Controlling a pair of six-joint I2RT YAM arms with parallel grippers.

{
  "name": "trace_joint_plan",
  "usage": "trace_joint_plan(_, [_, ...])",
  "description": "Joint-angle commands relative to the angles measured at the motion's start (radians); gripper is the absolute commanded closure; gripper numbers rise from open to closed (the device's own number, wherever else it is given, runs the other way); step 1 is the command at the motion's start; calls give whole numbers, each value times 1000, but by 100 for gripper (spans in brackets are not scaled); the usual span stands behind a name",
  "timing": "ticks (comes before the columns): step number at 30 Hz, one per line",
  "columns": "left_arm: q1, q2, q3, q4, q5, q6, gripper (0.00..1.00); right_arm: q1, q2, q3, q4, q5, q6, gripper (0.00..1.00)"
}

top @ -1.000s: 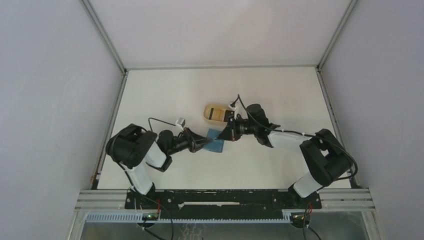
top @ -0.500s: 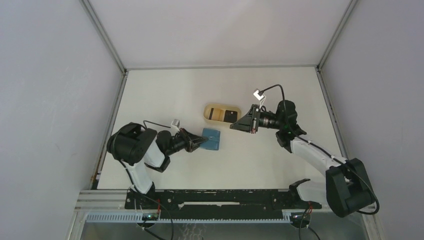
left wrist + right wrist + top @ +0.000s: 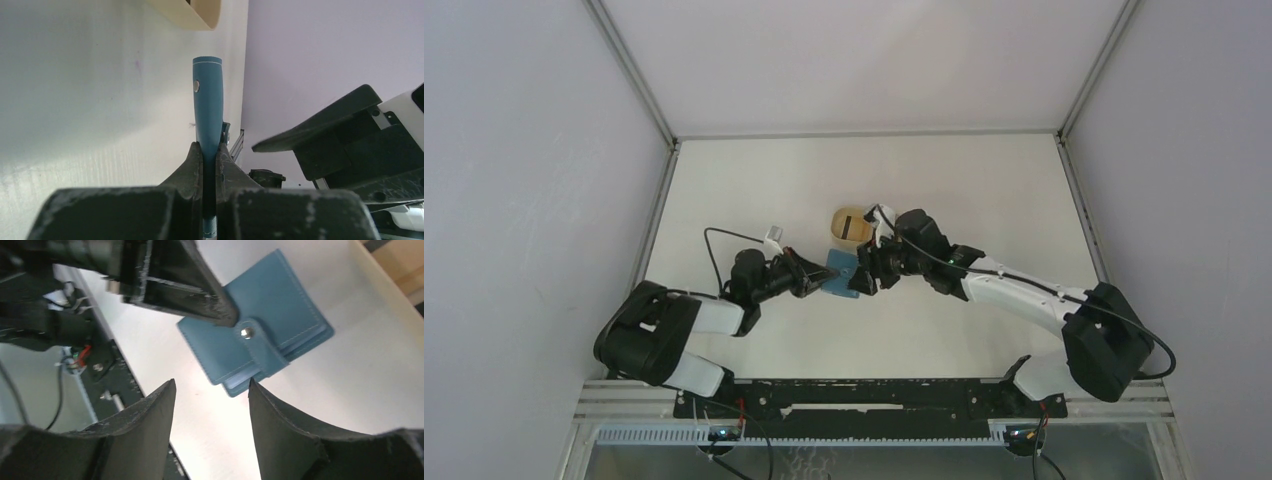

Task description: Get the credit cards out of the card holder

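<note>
A: What has changed across the surface (image 3: 754, 180)?

B: The right arm (image 3: 1014, 290). Half a second ago it was drawn back beside the beige tray (image 3: 837, 222), which sits toward the far edge. Now it is back near the middle of the surface, over the card holder (image 3: 270, 325).

A: And the left arm (image 3: 694, 315)?

B: Its elbow has swung out to the left and toward the near edge, nothing more. The left claw (image 3: 209, 152) stays pinched tight on one edge of the holder, which sits just on the near side of the tray, apart from it.

A: The right claw (image 3: 211, 387)?

B: Its jaws stand well apart with nothing between them, aimed at the holder's snap tab (image 3: 260, 352). They were closed during that trip.

A: So a card got delivered?

B: That's not my reading: the closed claw drew back from the holder, and now it is back, open, at the tab. The arm hides the right side of the tray now, so I can't confirm what lies in it.

A: Any cards showing?

B: None that I can make out. The tab looks folded over the holder's edge, so it may need opening before a pull.
</note>
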Motion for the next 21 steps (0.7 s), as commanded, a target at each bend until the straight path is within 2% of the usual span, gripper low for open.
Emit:
trace_joint_plan(1, [-5, -37, 42, -74, 2, 49, 100, 45, 31, 67, -52, 174, -91, 38])
trace_joint_plan(10, [-21, -40, 54, -42, 24, 19, 100, 66, 88, 84, -27, 224, -121, 43])
trace_joint_plan(21, [-48, -14, 52, 49, 44, -30, 100, 80, 170, 84, 44, 227, -102, 44])
